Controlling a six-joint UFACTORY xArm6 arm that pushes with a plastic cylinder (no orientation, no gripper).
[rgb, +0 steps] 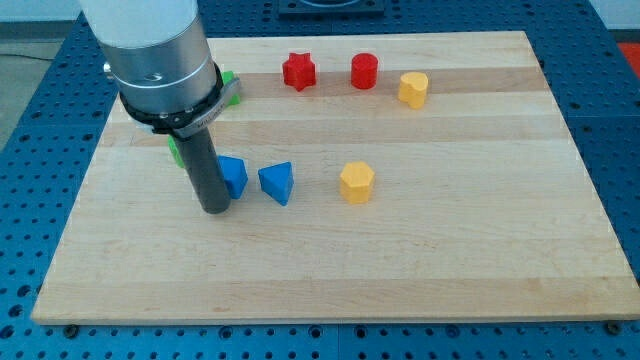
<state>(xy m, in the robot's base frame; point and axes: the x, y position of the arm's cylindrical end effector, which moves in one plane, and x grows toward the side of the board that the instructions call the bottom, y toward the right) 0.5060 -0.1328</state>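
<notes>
My tip rests on the wooden board at the view's left, touching or almost touching the left side of a blue block. Just right of that sits a blue triangular block. A yellow hexagonal block lies further right. Behind the rod a green block peeks out, and another green block shows beside the arm's housing; both are mostly hidden.
Along the view's top stand a red star block, a red cylinder block and a yellow block. The board lies on a blue perforated table.
</notes>
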